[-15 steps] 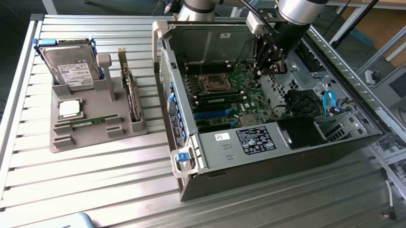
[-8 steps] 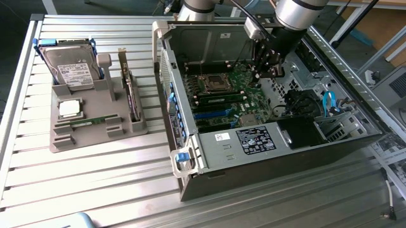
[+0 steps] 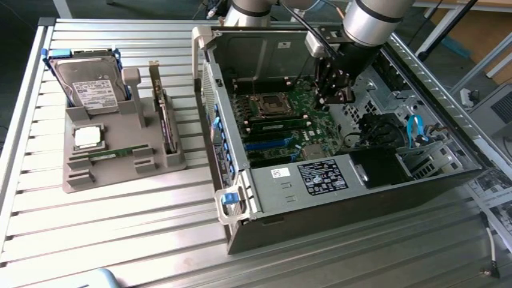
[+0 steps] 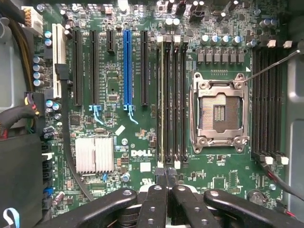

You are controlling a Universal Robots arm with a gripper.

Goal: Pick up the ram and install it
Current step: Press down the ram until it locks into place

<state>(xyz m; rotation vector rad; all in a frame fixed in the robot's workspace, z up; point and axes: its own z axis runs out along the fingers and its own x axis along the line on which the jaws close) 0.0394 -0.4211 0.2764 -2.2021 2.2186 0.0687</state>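
Green and thin, the ram (image 3: 108, 153) stands in a memory slot inside the open computer case (image 3: 240, 198); the gripper (image 3: 342, 95) hangs inside that case over the motherboard (image 3: 288, 120). In the wrist view its fingers (image 4: 156, 199) are pressed together on nothing, near the ends of 4 black memory slots (image 4: 172, 99). A clean pick would likely have needed the jaws spread and squared to the stick's long edges, clear of its chips.
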